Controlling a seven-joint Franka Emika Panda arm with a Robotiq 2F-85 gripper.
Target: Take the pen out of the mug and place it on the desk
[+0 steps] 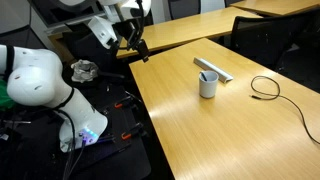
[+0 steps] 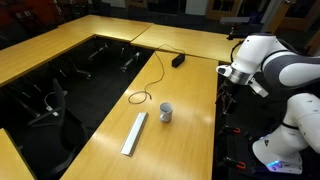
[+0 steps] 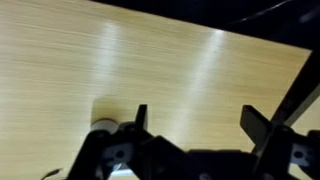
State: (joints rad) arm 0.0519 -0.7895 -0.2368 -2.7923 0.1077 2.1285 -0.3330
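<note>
The white mug (image 1: pixel 208 86) stands upright on the pale wood desk (image 1: pixel 200 130). It shows in both exterior views (image 2: pixel 166 113). A thin dark pen tip (image 1: pixel 204 76) pokes out at the mug's rim, barely visible. My gripper (image 1: pixel 138 47) hangs open and empty above the desk's edge, well apart from the mug, as an exterior view also shows (image 2: pixel 227 97). In the wrist view the gripper's two dark fingers (image 3: pixel 197 120) are spread wide over bare desk (image 3: pixel 150 60). The mug (image 3: pixel 101 127) peeks out at the lower left, partly hidden by the gripper body.
A long flat white-grey bar (image 1: pixel 214 68) (image 2: pixel 134 133) lies next to the mug. A black looped cable (image 1: pixel 265 88) (image 2: pixel 148 88) runs across the desk to a small black box (image 2: pixel 178 60). Chairs and a second table (image 1: pixel 180 32) stand beyond.
</note>
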